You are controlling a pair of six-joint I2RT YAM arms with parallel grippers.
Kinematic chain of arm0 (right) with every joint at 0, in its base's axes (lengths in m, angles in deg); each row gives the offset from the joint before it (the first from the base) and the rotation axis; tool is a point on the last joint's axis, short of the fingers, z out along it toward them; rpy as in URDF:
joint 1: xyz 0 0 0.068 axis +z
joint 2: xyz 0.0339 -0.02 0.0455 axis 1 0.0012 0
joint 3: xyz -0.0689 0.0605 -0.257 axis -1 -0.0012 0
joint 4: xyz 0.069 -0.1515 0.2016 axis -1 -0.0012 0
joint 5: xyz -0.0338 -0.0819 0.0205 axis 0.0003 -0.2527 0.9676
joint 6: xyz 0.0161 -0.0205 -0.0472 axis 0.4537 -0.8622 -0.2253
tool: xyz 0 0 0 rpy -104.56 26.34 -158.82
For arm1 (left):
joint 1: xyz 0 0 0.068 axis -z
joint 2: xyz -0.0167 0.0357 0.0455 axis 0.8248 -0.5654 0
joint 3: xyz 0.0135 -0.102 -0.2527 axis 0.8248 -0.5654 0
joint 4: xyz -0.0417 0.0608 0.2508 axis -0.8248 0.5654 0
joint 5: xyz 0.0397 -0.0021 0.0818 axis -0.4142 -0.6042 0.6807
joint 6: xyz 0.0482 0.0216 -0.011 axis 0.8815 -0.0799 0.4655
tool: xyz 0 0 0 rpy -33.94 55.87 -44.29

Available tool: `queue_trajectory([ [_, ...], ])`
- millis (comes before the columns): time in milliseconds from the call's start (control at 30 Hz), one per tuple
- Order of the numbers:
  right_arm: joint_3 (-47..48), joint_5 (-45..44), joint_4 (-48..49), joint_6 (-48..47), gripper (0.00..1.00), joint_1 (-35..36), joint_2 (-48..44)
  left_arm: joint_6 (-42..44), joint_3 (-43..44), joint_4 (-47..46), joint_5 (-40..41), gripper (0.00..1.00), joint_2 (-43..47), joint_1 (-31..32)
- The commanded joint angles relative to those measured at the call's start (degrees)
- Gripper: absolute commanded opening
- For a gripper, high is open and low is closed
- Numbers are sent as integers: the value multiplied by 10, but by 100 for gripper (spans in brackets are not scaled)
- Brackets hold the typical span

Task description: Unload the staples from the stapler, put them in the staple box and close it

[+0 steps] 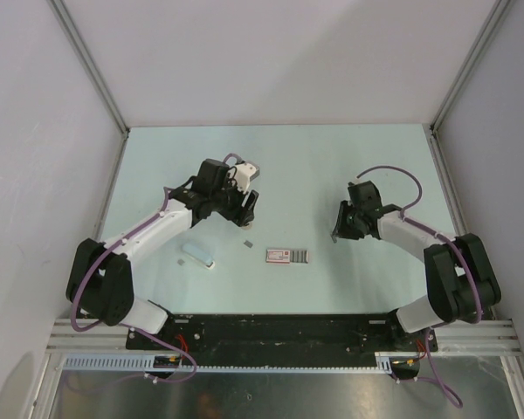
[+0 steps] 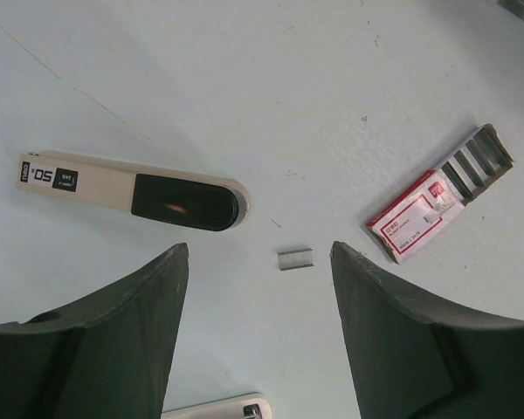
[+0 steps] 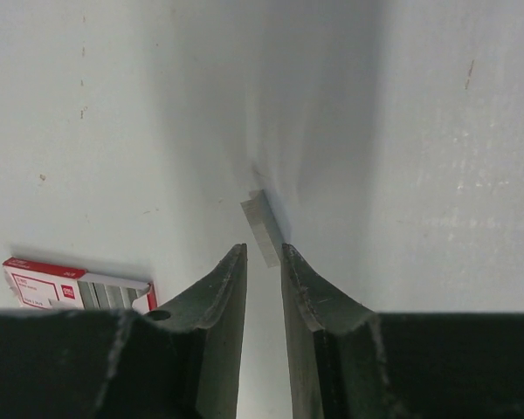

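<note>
Left gripper (image 2: pixel 258 249) hangs spread wide, a loose staple strip (image 2: pixel 295 258) showing in the gap; the stapler (image 2: pixel 131 192) lies just to its left, long axis crosswise, nearer this arm.

The staples (image 1: pixel 248 247) lie between stapler (image 1: pixel 197 256) and staple box (image 1: pixel 287 256).

Left arm (image 1: pixel 148 234) and right arm (image 1: pixel 406 234): white links, black joints, bulky black shoulders (image 1: pixel 100 279), purple cables (image 1: pixel 389 168) running outside. Fingers (image 2: pixel 113 336) are matte dark-grey wedges. White block (image 1: pixel 244 173) on the left wrist.
</note>
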Motion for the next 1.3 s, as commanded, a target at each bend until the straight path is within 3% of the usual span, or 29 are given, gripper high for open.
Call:
queue_trajectory([
  [0,-7,6,23,-7,27,-2,5,17,0,-2,2,71,20,1],
  [933,-9,-26,35,-8,19,25,33,22,0,0,8,71,21,1],
  [1267,-5,-108,20,-14,17,79,35,22,0,0,6,71,23,1],
])
